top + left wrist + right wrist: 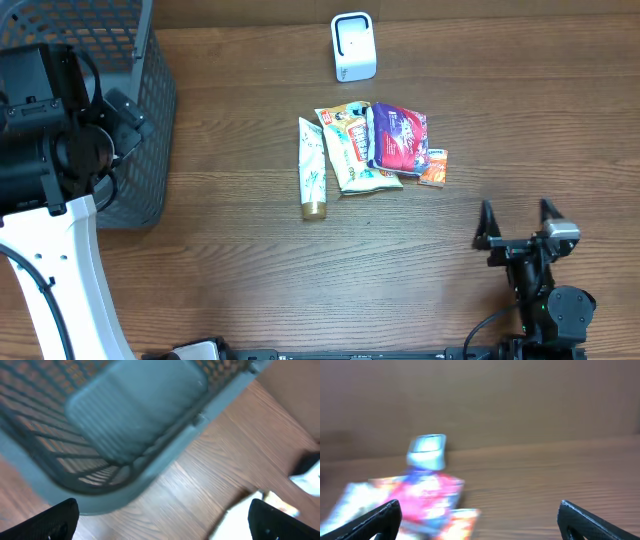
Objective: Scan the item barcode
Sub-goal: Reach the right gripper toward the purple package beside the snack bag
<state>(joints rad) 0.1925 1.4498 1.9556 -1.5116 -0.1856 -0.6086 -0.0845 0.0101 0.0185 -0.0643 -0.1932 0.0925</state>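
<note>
**Four items piled mid-surface, both jaws wide and holding nothing**

Four items lie bunched together in the middle of the wooden surface (250, 260). A tube (313, 168) lies on the left with its gold cap toward the near edge. A green-and-white packet (352, 150) touches its right side. A purple pouch (397, 138) overlaps that packet's right part. A small orange packet (434, 168) sits at the pouch's lower right corner. I cannot make out a barcode on any of them.

The white scanner (353, 47) stands beyond the pile, near the far edge and apart from the items.

The right arm (545, 290) is at the near right, well apart from the pile. The right jaws are spread wide with only bare surface between them. Its wrist view is blurred, but it faces the pouch (427, 497), the orange packet (462, 522) and the scanner (427, 451) behind them.

The left arm (45, 130) is at the far left, beside a grey mesh basket (130, 120). The left jaws are also spread wide and grip nothing. The left wrist view is blurred too, and the basket (140, 420) fills most of it.
</note>
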